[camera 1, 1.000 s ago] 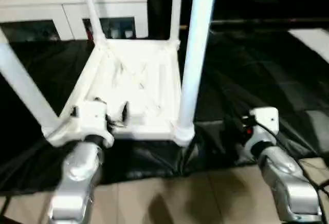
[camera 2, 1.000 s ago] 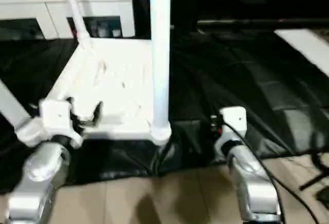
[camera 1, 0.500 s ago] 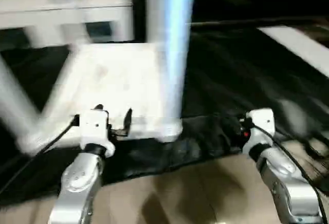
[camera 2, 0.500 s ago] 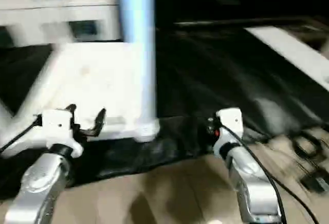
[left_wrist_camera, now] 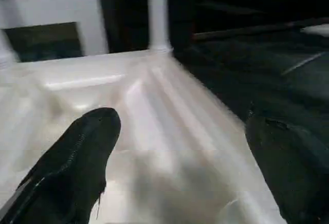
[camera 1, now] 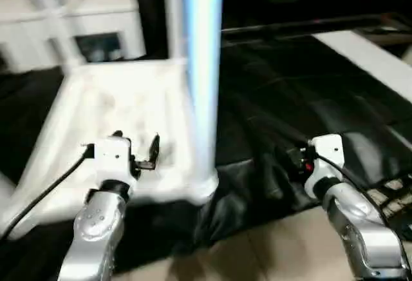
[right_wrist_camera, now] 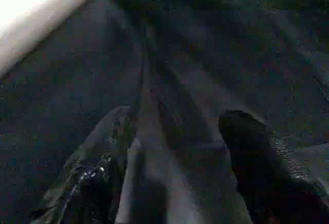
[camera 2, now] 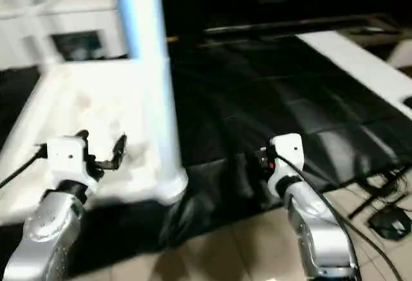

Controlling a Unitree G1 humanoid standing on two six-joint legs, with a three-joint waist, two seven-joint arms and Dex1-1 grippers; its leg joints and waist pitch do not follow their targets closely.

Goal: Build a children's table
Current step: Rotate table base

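White ribbed plastic table [camera 1: 116, 110] lies inverted on black sheeting [camera 1: 290, 94]; both tools gape empty.

Black sheet [camera 1: 302, 120] over floor; white cabinet [camera 1: 96, 17] behind; cables [camera 2: 380, 194] right.

The small white plastic children's table [camera 1: 122, 107] lies upside down on the black sheet [camera 1: 302, 100] spread over the floor, its ribbed underside facing up. One long round tapered white leg [camera 1: 203, 68] stands upright in the near right corner socket; a second leg [camera 1: 172, 10] rises from the far right corner, and a third [camera 1: 48, 10] from the far left corner. The white cabinet with glass doors [camera 1: 77, 29] stands behind the table. The left gripper [camera 1: 135, 152] hangs over the table's near edge, left of the near leg, fingers [left_wrist_camera: 77, 157] spread above the underside. The right gripper [right_wrist_camera: 169, 147] hangs over the sheet, well apart to the right. The tiled floor [camera 2: 257, 249] lies before the sheet.
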